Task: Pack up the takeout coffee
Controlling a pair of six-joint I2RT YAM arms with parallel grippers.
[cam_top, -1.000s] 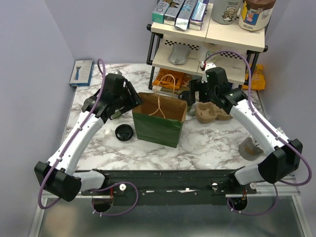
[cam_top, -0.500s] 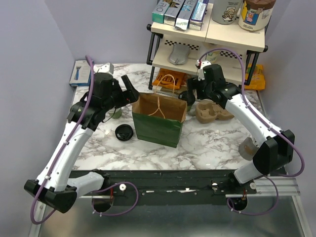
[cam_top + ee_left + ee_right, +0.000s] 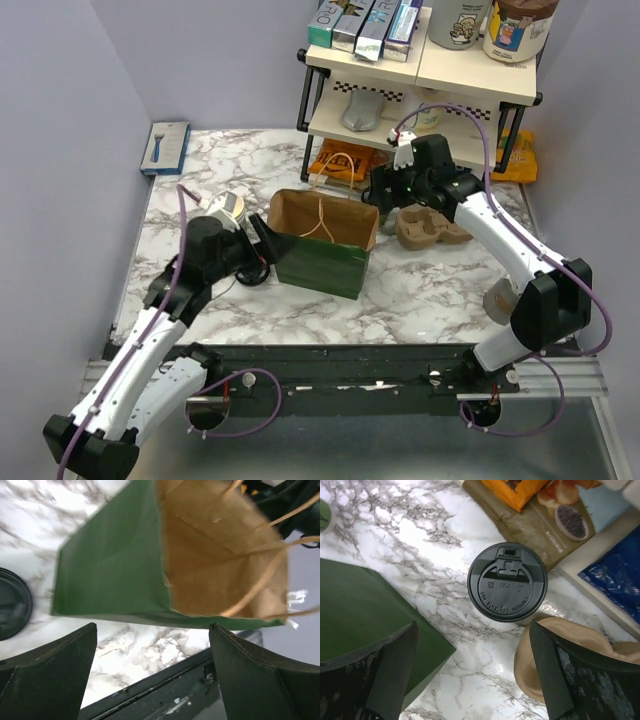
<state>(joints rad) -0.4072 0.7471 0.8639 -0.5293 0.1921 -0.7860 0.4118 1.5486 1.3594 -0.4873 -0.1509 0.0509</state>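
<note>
The takeout coffee's dark-green paper cup [image 3: 322, 515], cream-rimmed, shows only as a sliver on the veined marble desk [image 3: 420, 545], nearer its left edge. Its round black lid [image 3: 10, 602] lies flat beside the smooth green bag [image 3: 110, 565]. The left gripper [image 3: 152, 630] and the right gripper [image 3: 472, 627] both gape, released. The right one hangs over another embossed black lid [image 3: 507, 582] beside a moulded pulp carrier [image 3: 590, 635].

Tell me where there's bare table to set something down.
Bare marble lies between the green bag and the near edge, across to the grey cup; also back-left, between the blue box and the shelf. Behind and right of the bag it is crowded: snack packets, a pulp carrier, the right hand.
</note>
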